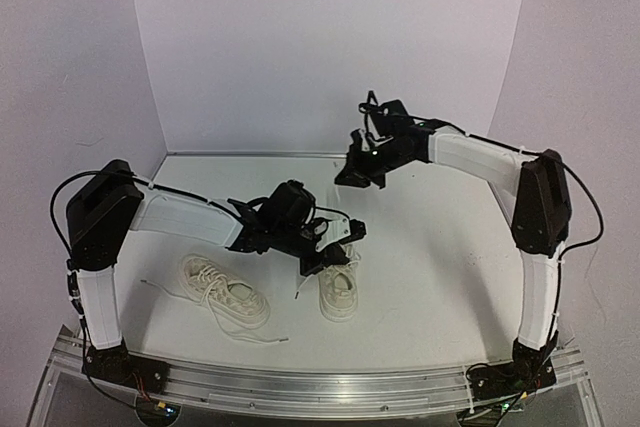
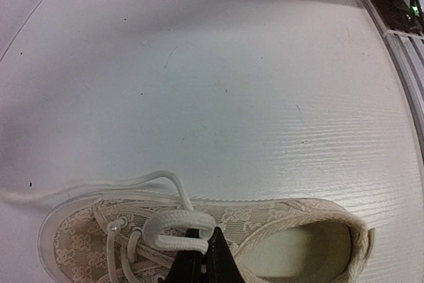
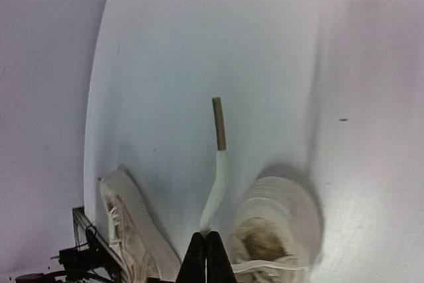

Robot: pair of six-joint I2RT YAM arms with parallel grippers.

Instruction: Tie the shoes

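Pair of cream-white low-top sneakers on the white desk (image 1: 430,257), toward its near edge, apart from each other. Left-hand sneaker (image 1: 225,292) at an angle, untied, thin loose laces (image 1: 265,339) trailing off onto the desk on both sides. Right-hand sneaker (image 1: 340,292) pointing roughly straight away from the arms, lace-patterned upper plain in the left wrist view (image 2: 298,230).

Left end effector (image 1: 322,259) low over the right-hand sneaker, fingers pressed together (image 2: 202,256) and pinching a flat white lace loop (image 2: 177,225) just above the eyelets. Loop arched up from the upper, one strand curving off over the sole edge onto the desk.

Right end effector (image 1: 358,179) raised well above and behind the sneakers, toward the back wall. Fingers tight together in the right wrist view (image 3: 205,256), clamped on a lace end (image 3: 213,190) standing straight out past the fingertips and finishing in a brown tip (image 3: 218,124). Both sneakers far below in that view, right-hand one (image 3: 278,210) beside the fingers, left-hand one (image 3: 129,220) off to the side. Cannot tell from the top view how that lace runs down to its sneaker.
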